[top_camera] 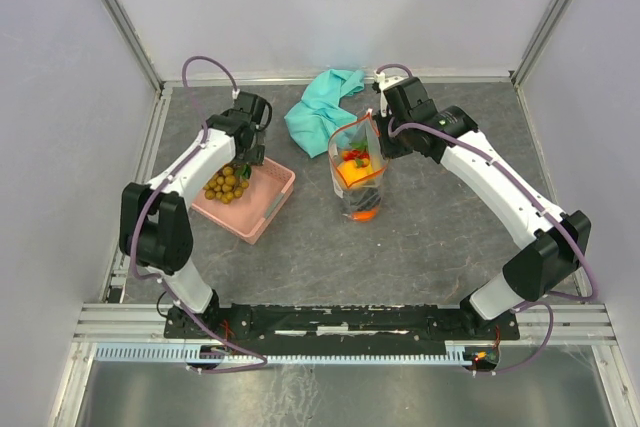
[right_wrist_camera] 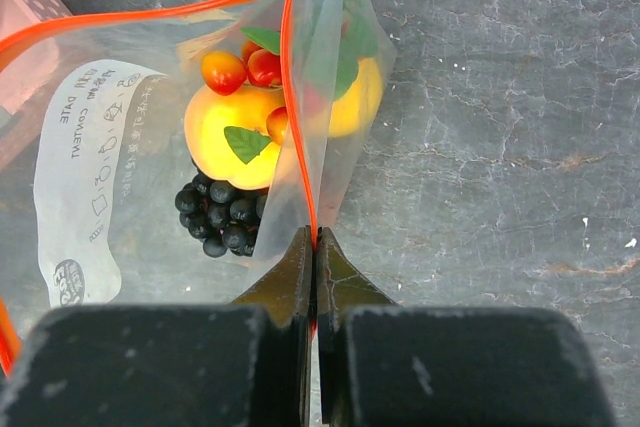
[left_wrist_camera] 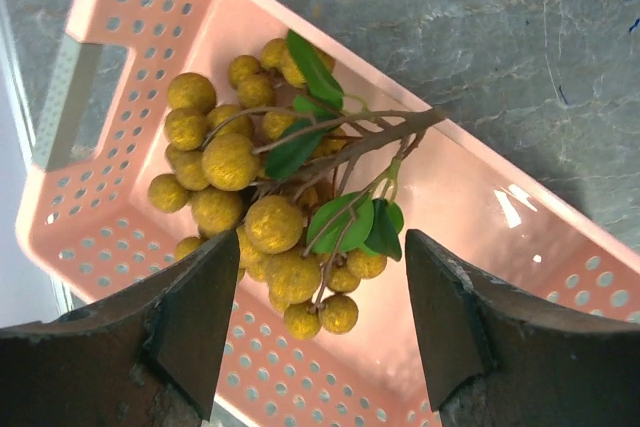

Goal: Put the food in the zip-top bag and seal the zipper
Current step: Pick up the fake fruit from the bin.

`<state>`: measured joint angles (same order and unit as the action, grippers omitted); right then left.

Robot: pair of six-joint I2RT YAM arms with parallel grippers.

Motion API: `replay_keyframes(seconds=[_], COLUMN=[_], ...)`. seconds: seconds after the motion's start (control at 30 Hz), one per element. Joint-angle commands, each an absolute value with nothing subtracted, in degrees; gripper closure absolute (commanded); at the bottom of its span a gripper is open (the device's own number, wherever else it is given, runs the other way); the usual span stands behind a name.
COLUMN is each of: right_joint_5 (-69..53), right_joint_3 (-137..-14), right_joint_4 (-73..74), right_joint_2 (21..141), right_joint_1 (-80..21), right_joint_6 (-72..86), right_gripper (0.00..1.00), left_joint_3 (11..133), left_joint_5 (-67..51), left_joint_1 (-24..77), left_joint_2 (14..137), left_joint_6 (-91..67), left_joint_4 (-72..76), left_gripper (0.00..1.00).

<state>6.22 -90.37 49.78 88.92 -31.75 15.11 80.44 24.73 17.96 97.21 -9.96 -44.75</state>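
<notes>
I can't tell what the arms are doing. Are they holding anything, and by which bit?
The right gripper pinches the zip-top bag by its zipper strip. The left gripper is open over the berries, holding nothing.

Robot lab cell, plain white panel walls [top_camera: 330, 7], aluminium frame rails [top_camera: 120, 17], grey tabletop [top_camera: 440, 237]

The left claw [left_wrist_camera: 318, 282] has jaws apart, the gap between them unobstructed. The berry bunch [left_wrist_camera: 262, 217] lies directly beneath; basket [left_wrist_camera: 120, 77] walls rise on either side. The right claw [right_wrist_camera: 315, 247] is pinched on the zipper [right_wrist_camera: 290, 97], no gap. The bag [right_wrist_camera: 100, 177] fills the space ahead and left; bare worktop [right_wrist_camera: 500, 147] to its right allows passage.
</notes>
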Motion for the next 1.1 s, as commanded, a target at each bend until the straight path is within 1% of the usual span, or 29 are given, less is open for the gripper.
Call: replay_keyframes(seconds=[0.0, 0.1, 0.27, 0.43, 0.67, 0.77, 0.87, 0.93, 1.07], right_joint_5=[5.7, 5.6, 5.7, 5.6, 5.6, 5.6, 5.5, 5.5, 5.4], right_joint_3=[-90.2, -90.1, -89.7, -89.7, -90.1, -90.1, -90.1, -90.2, -90.3], right_joint_4=[47.5, 47.4, 47.3, 47.2, 47.4, 47.4, 47.4, 47.4, 47.4], right_joint_2=[87.4, 87.4, 87.4, 87.7, 88.2, 88.3, 88.3, 88.3, 88.3], right_joint_1=[-31.4, -31.5, -31.4, -31.3, -31.1, -31.1, -31.1, -31.1, -31.0], right_joint_6=[14.7, 14.6, 14.8, 14.9, 14.8, 14.8, 14.8, 14.8, 14.8], right_gripper=[0.98, 0.98, 0.98, 0.99, 0.98, 0.98, 0.98, 0.99, 0.98], left_joint_3=[76.4, 74.9, 74.4, 73.6, 73.6, 73.2, 73.5, 73.6, 74.0], left_joint_5=[21.8, 22.7, 25.5, 27.4, 28.1, 29.2, 29.6, 29.7, 31.2], left_joint_1=[17.7, 17.6, 17.6, 17.7, 17.6, 17.7, 17.6, 17.6, 17.7], left_joint_2=[94.6, 95.4, 98.7, 100.8, 103.2, 103.6, 103.8, 103.1, 101.0], left_joint_6=[-0.5, 1.5, 3.4, 5.4, 6.0, 6.5, 6.6, 6.5, 5.5], left_joint_4=[-33.9, -30.7, -27.1, -23.6, -23.2, -22.7, -22.8, -23.1, -24.8], left_gripper=[0.25, 0.23, 0.24, 0.29, 0.36, 0.44, 0.55, 0.65, 0.76])
